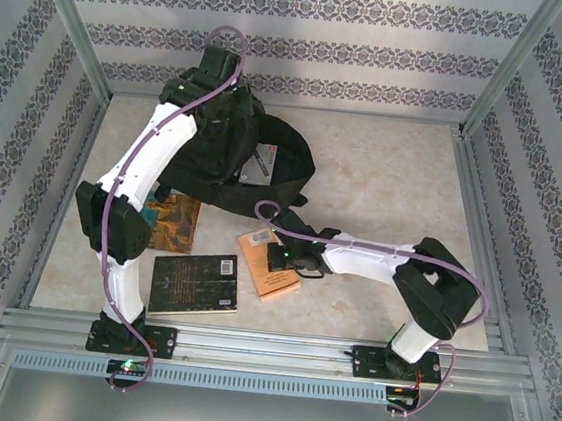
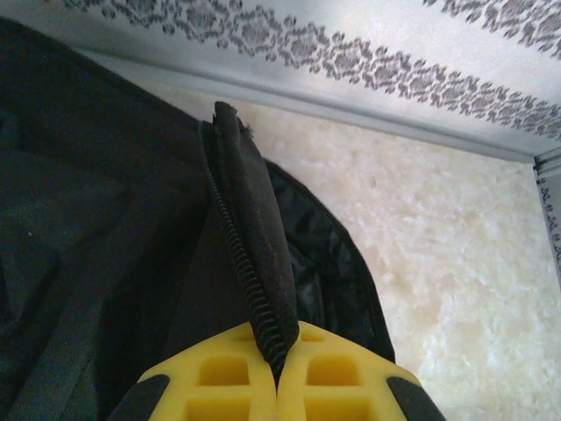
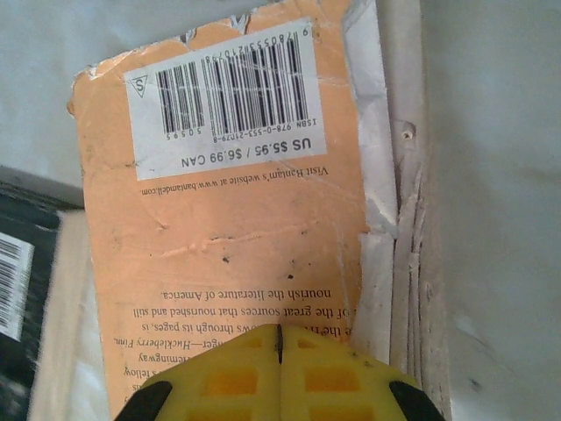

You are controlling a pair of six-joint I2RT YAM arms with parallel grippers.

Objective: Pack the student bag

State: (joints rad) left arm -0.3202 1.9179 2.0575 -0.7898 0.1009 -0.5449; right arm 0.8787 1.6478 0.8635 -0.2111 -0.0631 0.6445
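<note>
The student bag [image 1: 228,155] lies slumped at the back left of the table [image 1: 396,172]. The left gripper [image 2: 279,375] pinches a zip-edged flap [image 2: 250,254] of the bag between its yellow fingers. The right gripper [image 3: 279,351], its fingers pressed together, hangs just over an orange book [image 3: 228,219] (barcode side up). This book lies beside a black book [image 1: 193,284] near the table's front edge.

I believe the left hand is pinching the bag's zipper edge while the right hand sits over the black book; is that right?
Not quite: the right hand sits over the orange book, as the right wrist view shows. The rest stands.
</note>
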